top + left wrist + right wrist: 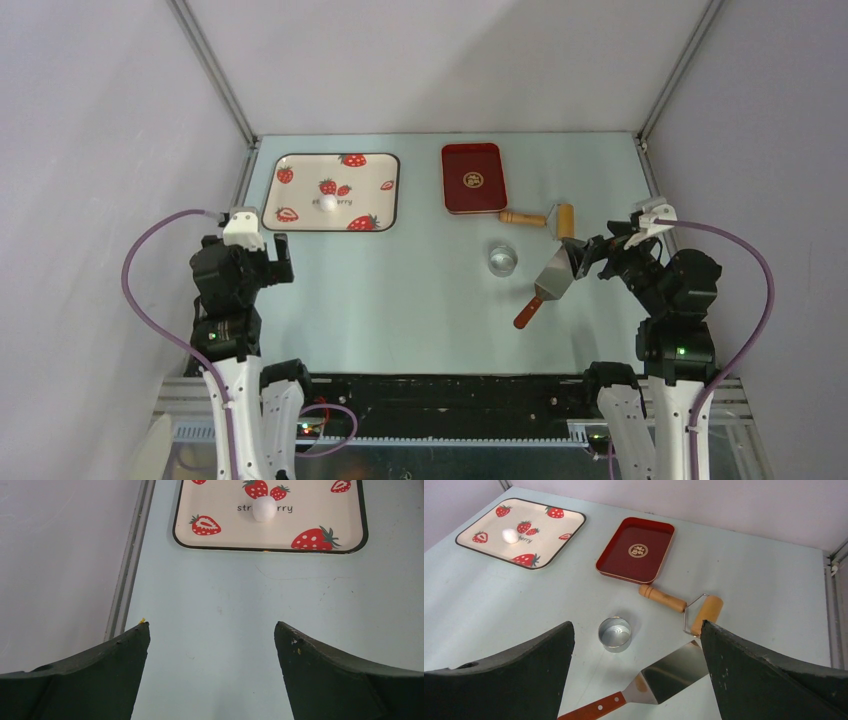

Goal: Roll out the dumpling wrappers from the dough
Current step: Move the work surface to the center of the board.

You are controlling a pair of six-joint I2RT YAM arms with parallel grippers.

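Note:
The dough (328, 203) is a small white ball resting on the strawberry-print tray (305, 195) at the back left. It also shows in the left wrist view as dough (264, 508) on the tray (310, 510), and in the right wrist view as dough (510, 536). No dumpling wrappers are in view. My left gripper (268, 254) hangs open over bare table just in front of that tray, nothing between its fingers (212, 630). My right gripper (590, 256) is open too, above the spatula blade (674, 672), holding nothing (636, 627).
A red tray (460, 165) sits at the back centre. A wooden-handled roller (566, 220) lies in front of it, to the right. A small silvery round cup (503, 259) stands mid-table, left of the metal spatula (553, 275) with its red-brown handle. Metal frame rails run along both table sides.

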